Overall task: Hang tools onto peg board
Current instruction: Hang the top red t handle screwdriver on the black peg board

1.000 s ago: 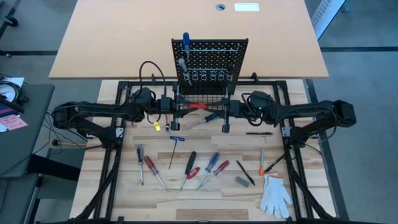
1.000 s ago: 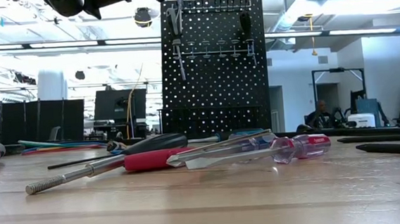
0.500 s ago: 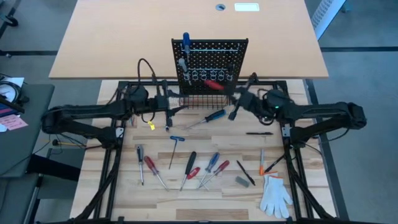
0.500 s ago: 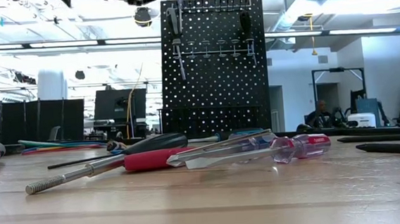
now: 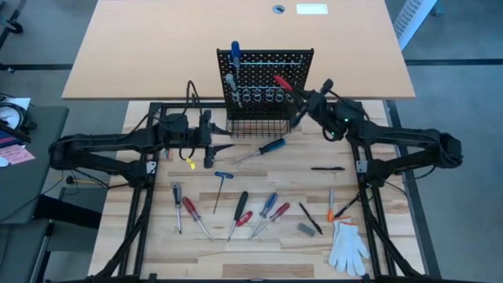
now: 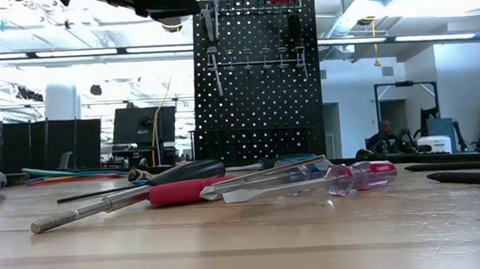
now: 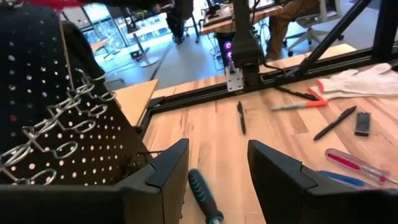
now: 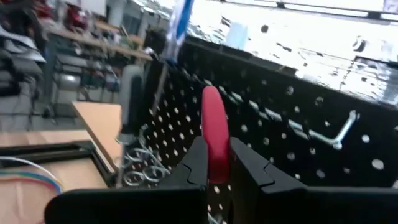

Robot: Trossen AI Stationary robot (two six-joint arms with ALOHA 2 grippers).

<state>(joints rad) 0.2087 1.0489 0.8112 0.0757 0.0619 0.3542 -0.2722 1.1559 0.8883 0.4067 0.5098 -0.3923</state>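
Pale wood-slat tabletop (image 5: 259, 244) filled the lower half of the high view, inside a black frame, with a large tan desk (image 5: 157, 47) across the top. Beyond it, the low view showed an open lab with ceiling lights, dark monitors at left and a seated person (image 6: 384, 134) at far right.

Peg board (image 5: 266, 75) stood upright at upper centre, its wire basket (image 5: 258, 126) at the base; a blue-handled screwdriver (image 5: 234, 51) and a grey-handled tool (image 5: 230, 82) already hung at its left. Right gripper (image 5: 297, 93) was at the board's upper right, clamped on a red-handled screwdriver (image 8: 213, 140). Left gripper (image 7: 216, 174) sat left of the basket, high over the table, fingers parted and empty, above a blue-handled driver (image 5: 267, 147).

Loose tools (image 5: 236, 211) lay in a row at lower centre: red, black and blue handles, plus a T-handle key (image 5: 221, 189). White glove (image 5: 346, 245) lay at lower right, near an orange pen (image 5: 331, 203).
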